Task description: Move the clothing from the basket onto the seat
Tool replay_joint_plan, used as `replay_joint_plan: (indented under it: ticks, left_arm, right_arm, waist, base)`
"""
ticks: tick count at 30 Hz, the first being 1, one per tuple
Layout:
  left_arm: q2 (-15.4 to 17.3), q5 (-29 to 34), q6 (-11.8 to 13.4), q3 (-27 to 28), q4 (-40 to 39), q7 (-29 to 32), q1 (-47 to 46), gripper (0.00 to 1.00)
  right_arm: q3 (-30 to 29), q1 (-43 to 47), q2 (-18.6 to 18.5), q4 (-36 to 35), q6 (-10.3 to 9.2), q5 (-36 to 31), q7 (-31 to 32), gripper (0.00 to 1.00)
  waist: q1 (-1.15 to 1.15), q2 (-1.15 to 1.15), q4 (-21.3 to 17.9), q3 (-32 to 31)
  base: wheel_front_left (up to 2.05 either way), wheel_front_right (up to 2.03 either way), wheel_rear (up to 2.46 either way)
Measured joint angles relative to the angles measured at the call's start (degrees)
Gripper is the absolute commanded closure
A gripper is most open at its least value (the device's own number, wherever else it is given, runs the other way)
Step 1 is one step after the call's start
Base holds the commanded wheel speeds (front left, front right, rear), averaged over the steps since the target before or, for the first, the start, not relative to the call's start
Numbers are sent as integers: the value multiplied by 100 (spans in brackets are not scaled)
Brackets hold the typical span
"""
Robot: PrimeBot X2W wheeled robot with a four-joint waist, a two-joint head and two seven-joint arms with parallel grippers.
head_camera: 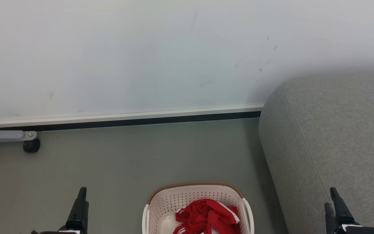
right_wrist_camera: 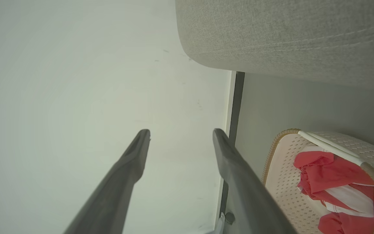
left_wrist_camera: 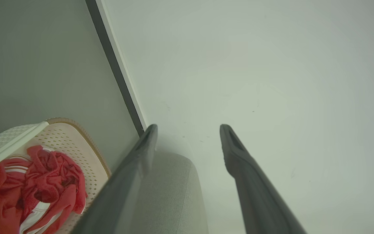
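At the lower left of the head view, your left tool stands with its fingers spread and nothing between them, well apart from the basket on the floor to its right. The clothing lies crumpled inside that basket, between your two tools and touching neither. Further right the seat rises near the basket, and your right tool shows in front of it, fingers likewise spread and empty.

Pale scuffed wall, dark baseboard, grey floor; blk caster on grey leg, far left.
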Motion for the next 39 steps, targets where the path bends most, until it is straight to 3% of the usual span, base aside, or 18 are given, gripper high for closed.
replay_joint_plan:
  ticks: [14, 39]
  left_arm:
    - [2, 895, 198, -120, -253, -243, 63, 0]
    - [376, 3648, 608, -689, -638, -727, 258, 0]
  right_arm:
    - [286, 76, -4, -159, -279, -724, -245, 0]
    - [1039, 143, -121, -385, -610, -3033, -715, 0]
  waist:
    - [0, 0, 8, -98]
    - [0, 0, 18, -247]
  base:
    - [0, 0, 0]
    - [0, 0, 0]
